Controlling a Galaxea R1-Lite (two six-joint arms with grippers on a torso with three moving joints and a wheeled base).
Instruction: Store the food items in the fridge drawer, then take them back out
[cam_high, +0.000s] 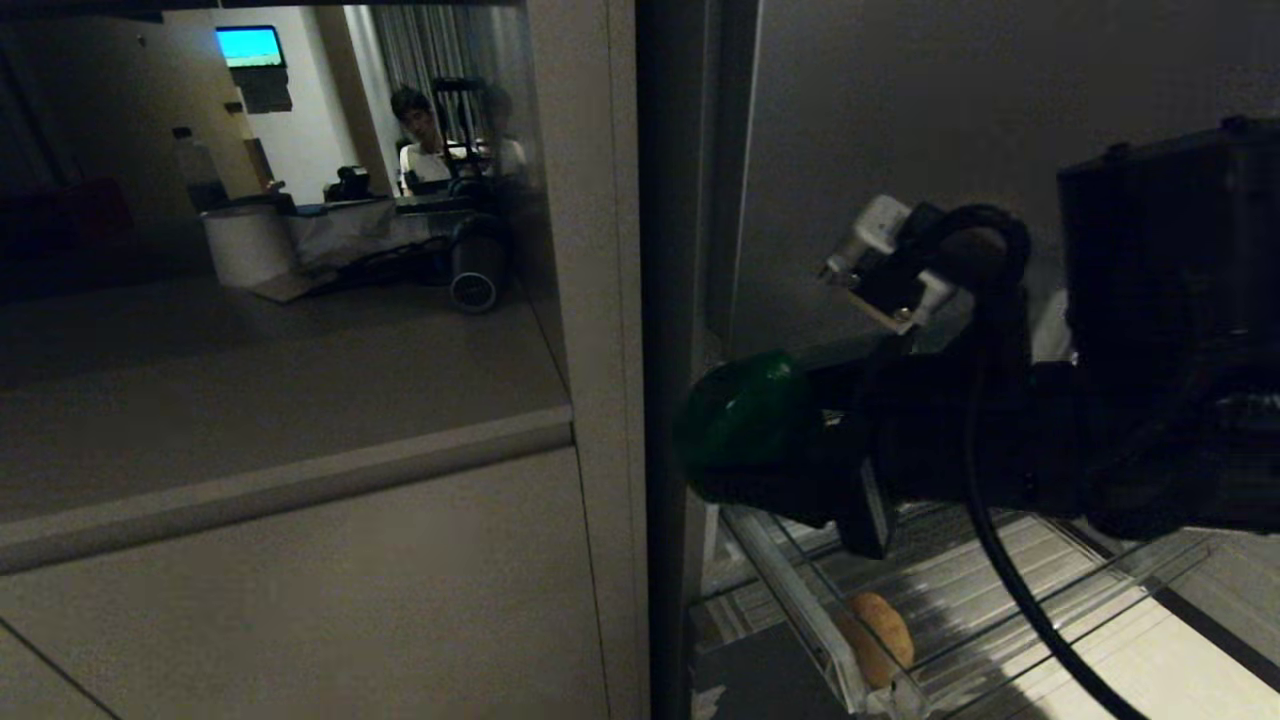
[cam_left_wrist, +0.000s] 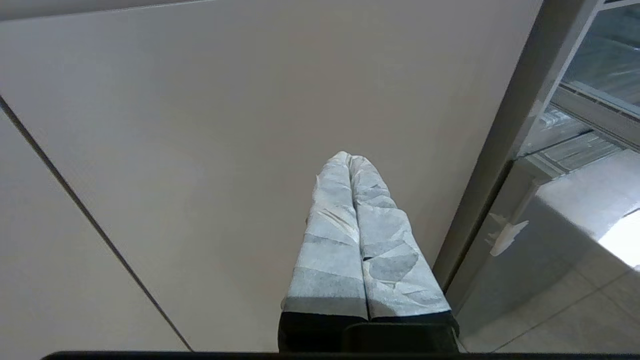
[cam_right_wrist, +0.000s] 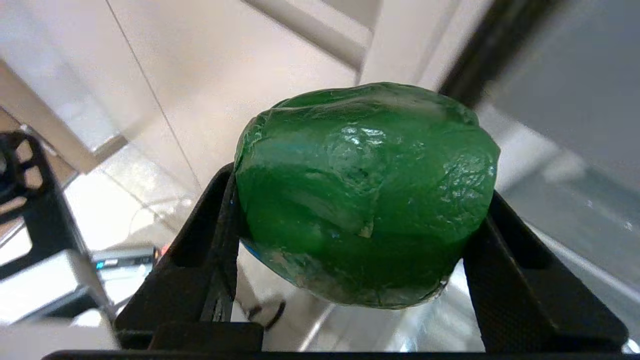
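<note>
Glossy green rounded pepper-like food item (cam_right_wrist: 365, 195), pinched in my right end effector (cam_high: 745, 430) above the clear plastic fridge drawer (cam_high: 800, 590) holding a tan potato (cam_high: 880, 635), should travel level, grip steady, clearing the drawer rim.

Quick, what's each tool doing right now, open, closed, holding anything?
Left tool: closed, empty, in front of a plain cabinet panel.
Right tool: closed on a green pepper-like food item, above the open fridge drawer.

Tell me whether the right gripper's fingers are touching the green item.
Touching. The right wrist view shows both black fingers of the right gripper pressed against opposite sides of the green item, with no gap.
</note>
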